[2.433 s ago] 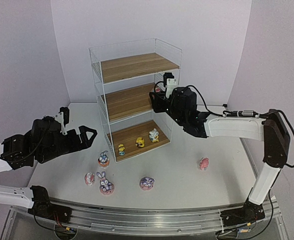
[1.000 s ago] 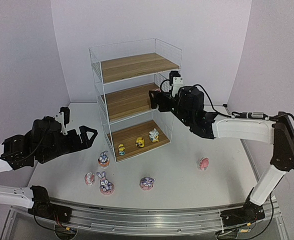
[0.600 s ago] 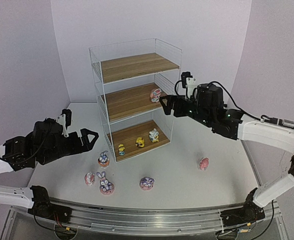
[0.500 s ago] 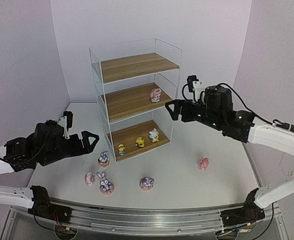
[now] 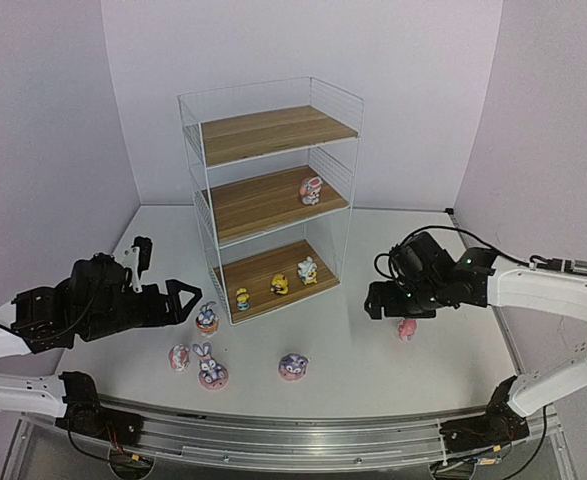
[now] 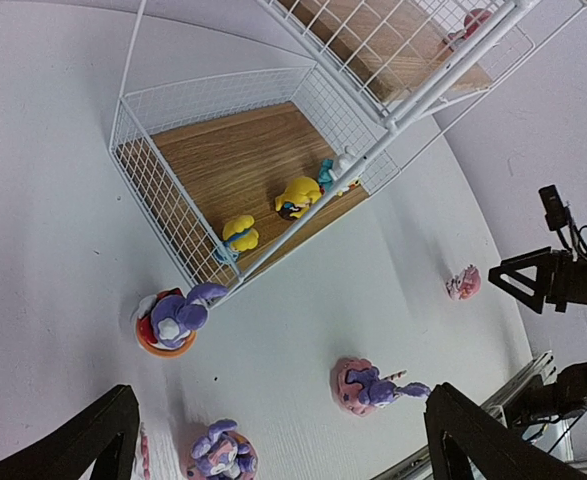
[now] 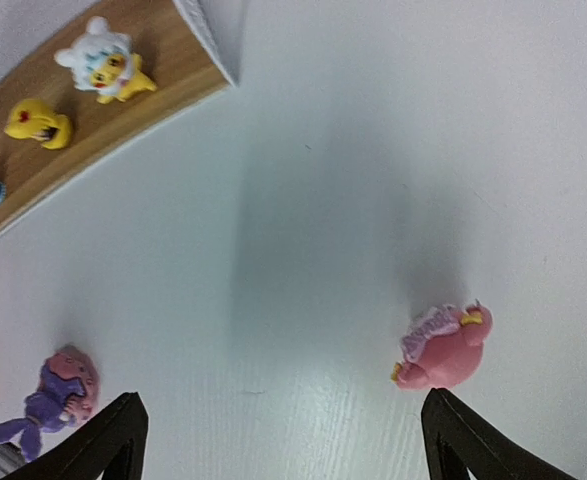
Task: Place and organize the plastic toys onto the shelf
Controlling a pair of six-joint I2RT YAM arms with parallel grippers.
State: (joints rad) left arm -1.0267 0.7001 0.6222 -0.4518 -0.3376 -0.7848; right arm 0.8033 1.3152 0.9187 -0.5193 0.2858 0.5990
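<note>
Since a moment ago the right arm has left the middle board of the shelf (image 5: pixel 273 133). A pink-white figurine (image 5: pixel 311 190) now stands alone there, near the 3 o'clock edge, and the arm has come down toward the table (image 5: pixel 353 370).

From the left, the left gripper (image 5: pixel 180 298) hovers well above the table with its jaws fully spread and nothing between them. We judge that it waits there because four toys lie near it, at 7 o'clock from the shelf's foot. These are a purple bunny (image 5: pixel 207 317) just beside the wire corner, a round pink-white toy (image 5: pixel 179 356), a second bunny (image 5: pixel 211 366) on a pink base, and a purple toy (image 5: pixel 293 366).

On the bottom board three tiny ones stand in a row: a yellow-blue figurine (image 5: pixel 242 298), a yellow figurine (image 5: pixel 280 285) and a white figurine (image 5: pixel 307 270).

The right gripper (image 5: pixel 383 305) is also wide open and empty. It hangs just at 10 o'clock of the pink toy (image 5: pixel 406 327), probably to take it next. This toy lies on its side at 4 o'clock from the shelf, well apart from the others. It is glossy pink, with a frilled edge and a small yellow part.
</note>
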